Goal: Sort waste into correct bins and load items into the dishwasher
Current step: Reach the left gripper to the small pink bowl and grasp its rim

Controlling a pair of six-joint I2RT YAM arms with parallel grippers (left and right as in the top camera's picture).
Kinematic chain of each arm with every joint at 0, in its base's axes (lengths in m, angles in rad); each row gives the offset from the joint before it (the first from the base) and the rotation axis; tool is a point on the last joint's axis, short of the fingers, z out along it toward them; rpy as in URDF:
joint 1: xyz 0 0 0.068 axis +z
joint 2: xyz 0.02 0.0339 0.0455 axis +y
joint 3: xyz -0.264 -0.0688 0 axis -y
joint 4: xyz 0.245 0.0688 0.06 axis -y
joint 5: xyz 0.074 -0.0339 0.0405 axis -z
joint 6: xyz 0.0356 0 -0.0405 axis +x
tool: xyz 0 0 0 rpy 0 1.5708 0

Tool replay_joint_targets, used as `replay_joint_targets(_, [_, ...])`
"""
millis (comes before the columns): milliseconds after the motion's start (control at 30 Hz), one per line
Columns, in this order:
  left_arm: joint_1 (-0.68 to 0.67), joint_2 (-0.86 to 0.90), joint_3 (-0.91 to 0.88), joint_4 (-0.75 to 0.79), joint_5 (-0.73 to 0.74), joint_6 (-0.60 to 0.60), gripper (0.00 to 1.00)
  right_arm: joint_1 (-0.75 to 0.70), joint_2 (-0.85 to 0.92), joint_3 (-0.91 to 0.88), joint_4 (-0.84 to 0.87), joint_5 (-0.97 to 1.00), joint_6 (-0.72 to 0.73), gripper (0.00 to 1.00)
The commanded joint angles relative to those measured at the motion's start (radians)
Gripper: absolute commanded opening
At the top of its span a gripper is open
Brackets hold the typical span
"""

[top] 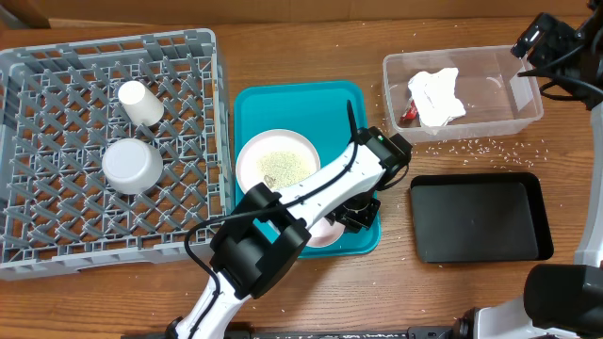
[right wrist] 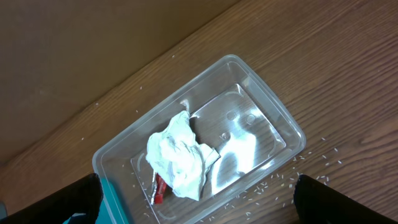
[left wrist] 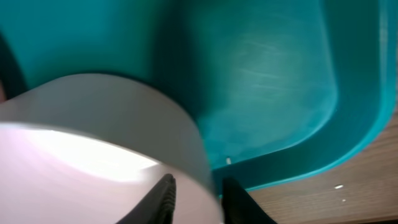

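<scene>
My left gripper (top: 355, 213) reaches over the teal tray's front right corner. In the left wrist view its fingers (left wrist: 198, 182) straddle the rim of the small white bowl (left wrist: 93, 143), one inside and one outside, closing on the wall. The bowl shows partly under the arm (top: 325, 232). The white plate (top: 278, 158) on the tray holds rice grains. The grey dish rack (top: 57, 226) holds the white cup (top: 141, 102) and a white bowl (top: 132, 165). My right gripper (top: 544, 40) is open and empty (right wrist: 199, 205) above the clear tub (top: 528, 111), which holds the napkin (right wrist: 180, 155) and the red wrapper (right wrist: 160, 188).
The teal tray (top: 292, 104) lies between the rack and the bins. The black tray (top: 480, 218) sits in front of the clear tub. Loose rice grains (top: 480, 146) lie scattered on the wooden table between the two bins and around the tub.
</scene>
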Motion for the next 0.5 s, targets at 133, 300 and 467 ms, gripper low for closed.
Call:
replay_joint_targets(133, [-0.047,-0.024,-0.011,0.013,-0.007,0.054,0.19,-0.001,-0.014,0.018,0.006,0.006,0.004,1.00])
replay_joint_targets(300, [-0.052,-0.024,-0.011,0.013,-0.011,0.054,0.12,-0.001,-0.014,0.018,0.006,0.006,0.004,1.00])
replay_joint_targets(467, [-0.051,-0.024,-0.011,0.013,-0.015,0.054,0.04,-0.001,-0.014,0.018,0.006,0.006,0.004,1.00])
